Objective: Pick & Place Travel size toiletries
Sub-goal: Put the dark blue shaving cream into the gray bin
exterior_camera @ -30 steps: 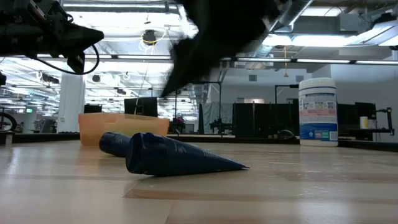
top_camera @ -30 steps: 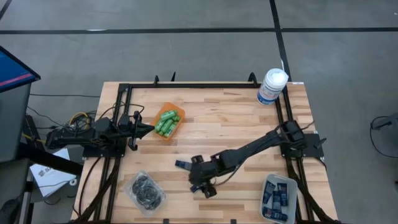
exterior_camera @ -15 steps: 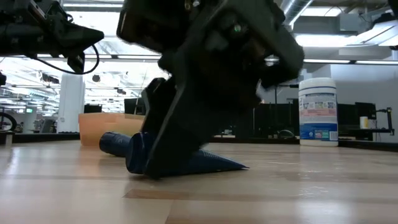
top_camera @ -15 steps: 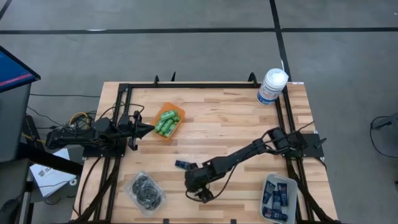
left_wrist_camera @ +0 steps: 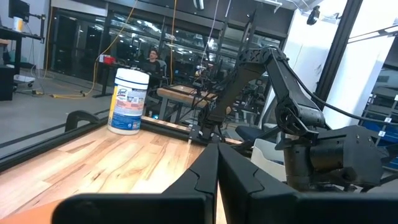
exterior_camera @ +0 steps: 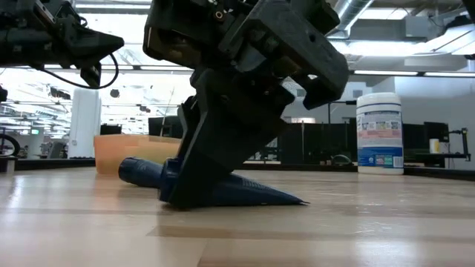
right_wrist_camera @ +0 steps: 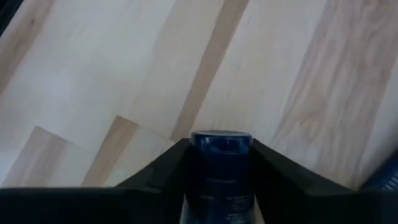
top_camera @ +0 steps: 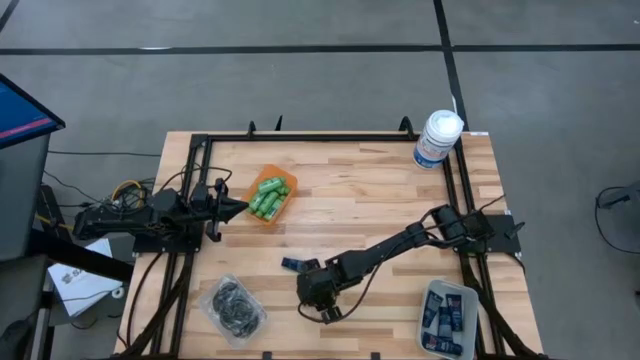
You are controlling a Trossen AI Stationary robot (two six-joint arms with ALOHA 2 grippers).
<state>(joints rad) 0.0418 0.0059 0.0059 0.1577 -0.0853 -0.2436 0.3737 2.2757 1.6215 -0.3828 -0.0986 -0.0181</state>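
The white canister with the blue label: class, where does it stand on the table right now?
In the high view the white canister stands upright at the table's far right corner, beyond the right arm's base, well apart from the orange tray of green bottles.

Green bottles (top_camera: 269,196): small, bright, heaped in orange tray, left-centre of table. Black round pieces (top_camera: 232,305) in clear packets: piled in clear container near front-left edge. Navy tubes (top_camera: 442,318): several lying flat in clear bin at front-right. One navy tube (exterior_camera: 249,193) flat on wood mid-table, crimped tip pointing right; second tube (exterior_camera: 138,171) just behind it.
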